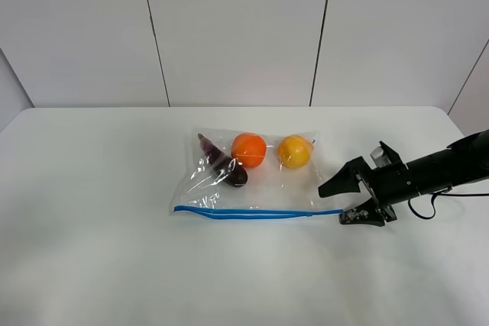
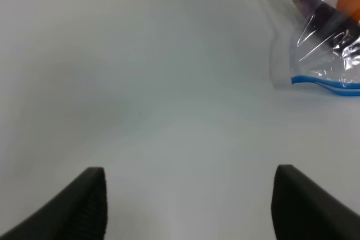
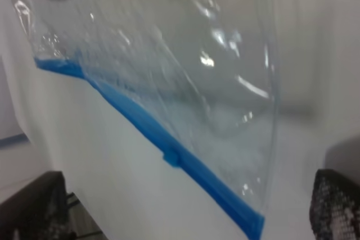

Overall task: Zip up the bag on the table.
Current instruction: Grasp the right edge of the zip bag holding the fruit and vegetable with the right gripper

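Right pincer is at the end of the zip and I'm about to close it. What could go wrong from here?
1. Nothing pins the bag: the left pincer is open over bare table, apart from it, so a pull along the zip strip may drag the whole bag.
2. The right pincer is open at the strip's very corner; closing could catch only clear film or slip off.

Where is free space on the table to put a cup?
Bare table lies left of the bag, in front of its blue strip, and behind it. Crowded only at the bag's right end, by the right gripper.
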{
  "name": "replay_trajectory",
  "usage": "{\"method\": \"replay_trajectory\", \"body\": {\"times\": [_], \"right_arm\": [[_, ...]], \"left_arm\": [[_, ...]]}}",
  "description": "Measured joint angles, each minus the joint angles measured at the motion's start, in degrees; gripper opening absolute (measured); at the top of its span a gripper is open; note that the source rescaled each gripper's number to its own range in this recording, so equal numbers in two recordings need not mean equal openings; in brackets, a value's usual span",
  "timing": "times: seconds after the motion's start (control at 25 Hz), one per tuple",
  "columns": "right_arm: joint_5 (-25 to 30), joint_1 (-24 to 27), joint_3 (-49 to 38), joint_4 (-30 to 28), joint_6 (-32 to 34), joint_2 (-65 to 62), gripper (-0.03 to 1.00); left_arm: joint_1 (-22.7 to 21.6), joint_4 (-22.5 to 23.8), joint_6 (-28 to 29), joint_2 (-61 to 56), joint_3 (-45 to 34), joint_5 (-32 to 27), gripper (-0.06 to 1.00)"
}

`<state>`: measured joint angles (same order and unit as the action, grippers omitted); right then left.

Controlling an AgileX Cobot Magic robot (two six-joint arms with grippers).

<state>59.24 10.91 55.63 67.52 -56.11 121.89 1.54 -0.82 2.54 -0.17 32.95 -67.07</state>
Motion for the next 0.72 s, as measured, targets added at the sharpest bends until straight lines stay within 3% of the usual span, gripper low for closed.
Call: {"method": "replay_trajectory", "body": {"times": [0.56, 0.72], "right_arm": [[-1.1, -4.64, 0.35, 0.6, -0.02, 0.18, 0.92], [-1.28, -4.64, 0.35, 0.56, -0.02, 0.53, 0.83]], "left_arm": [[0.0, 0.0, 0.0, 0.0, 0.0, 0.0, 0.81], [0.0, 0.0, 0.0, 0.0, 0.0, 0.0, 0.81]]}}
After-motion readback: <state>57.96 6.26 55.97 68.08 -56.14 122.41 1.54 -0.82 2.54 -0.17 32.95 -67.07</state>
